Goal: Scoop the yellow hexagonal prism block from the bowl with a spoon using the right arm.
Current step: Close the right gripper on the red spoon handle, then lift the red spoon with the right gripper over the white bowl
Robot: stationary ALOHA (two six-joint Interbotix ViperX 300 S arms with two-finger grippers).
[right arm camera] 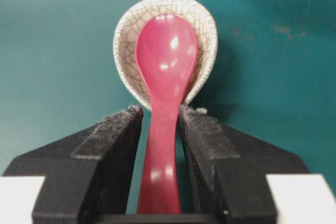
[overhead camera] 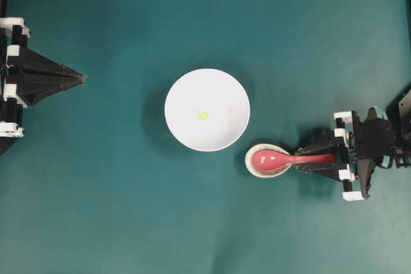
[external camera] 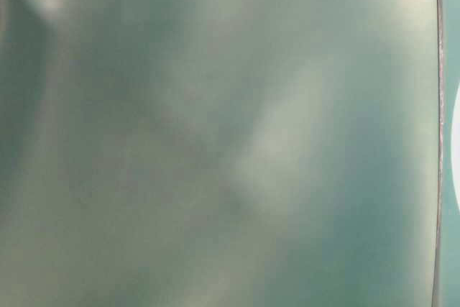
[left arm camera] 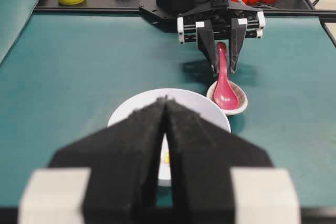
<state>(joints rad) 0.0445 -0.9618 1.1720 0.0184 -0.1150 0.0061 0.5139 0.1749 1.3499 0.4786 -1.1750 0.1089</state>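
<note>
Teal table; right gripper narrowed around the spoon handle, contact unclear; left gripper closed.

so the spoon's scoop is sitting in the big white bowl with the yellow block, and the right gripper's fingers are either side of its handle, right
Not quite. The spoon has its scoop in the small crackled dish beside the bowl, not in the bowl; the overhead view shows this. The yellow block lies alone in the bowl. The right gripper does have its fingers either side of the handle.
</note>
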